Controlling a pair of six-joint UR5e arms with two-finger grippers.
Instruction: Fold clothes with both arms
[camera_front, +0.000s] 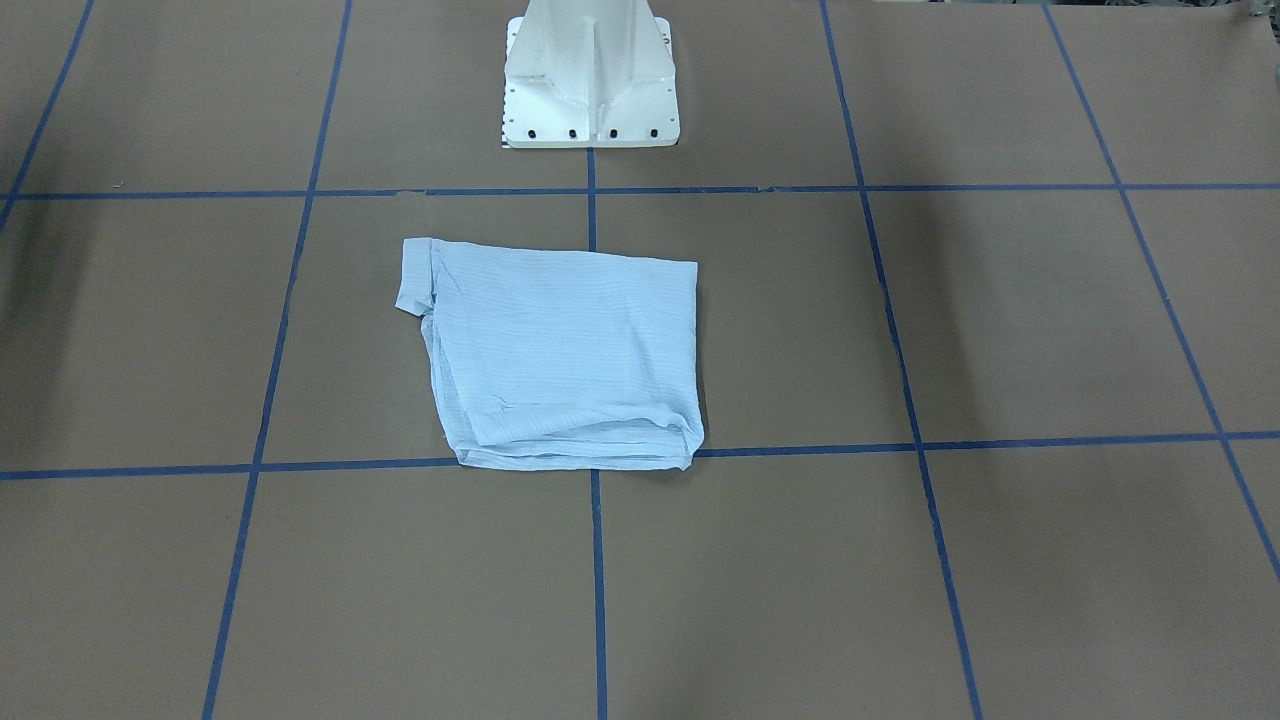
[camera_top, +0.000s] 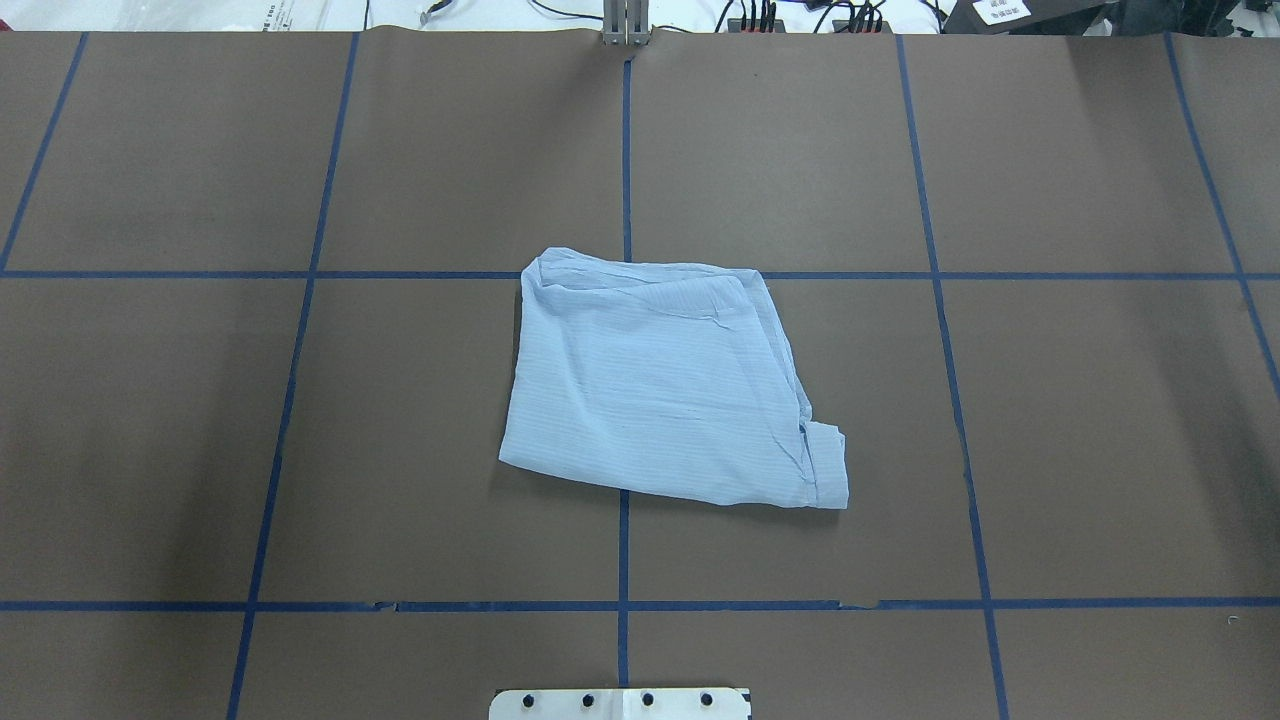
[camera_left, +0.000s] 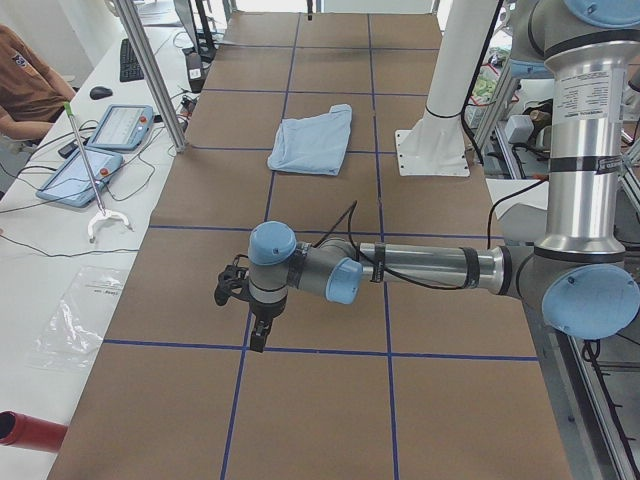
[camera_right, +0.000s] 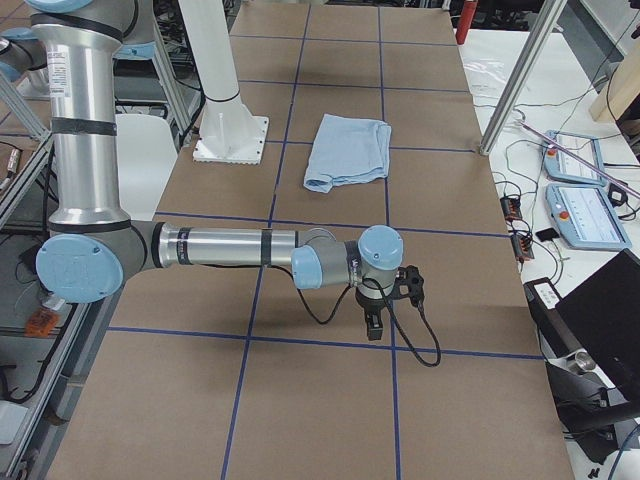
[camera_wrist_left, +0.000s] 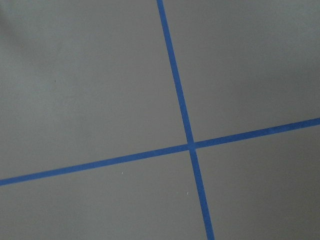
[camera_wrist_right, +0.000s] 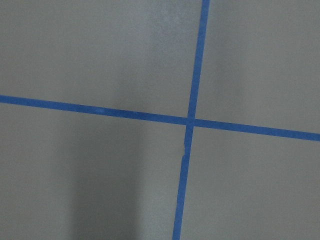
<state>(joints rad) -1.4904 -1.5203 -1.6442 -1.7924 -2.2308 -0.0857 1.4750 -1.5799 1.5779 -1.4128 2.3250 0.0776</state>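
One shirt lies near the middle of the counter, pale blue and already gathered into a compact, roughly rectangular packet; it straddles the central line of the blue tape grid, and its far edge sits along a cross line. Layers show stacked at that far edge, a little rumpled; at the near corner on the robot's right a small flap sticks out past the outline. Neither arm touches the cloth: the left arm and the right arm each reach out low over bare counter towards opposite ends, well apart from the shirt, and appear only in the side views. The left gripper and the right gripper both point down and hold nothing of the shirt, but whether their jaws stand apart or together I cannot tell from these angles; the wrist cameras show only brown surface and crossing tape — no cloth, no fingertips. By my reading the folding is essentially done — sleeves and body tucked in and the packet resting flat; what might remain is tidying that stray flap and squaring the skewed edges, if a neater result is wanted.
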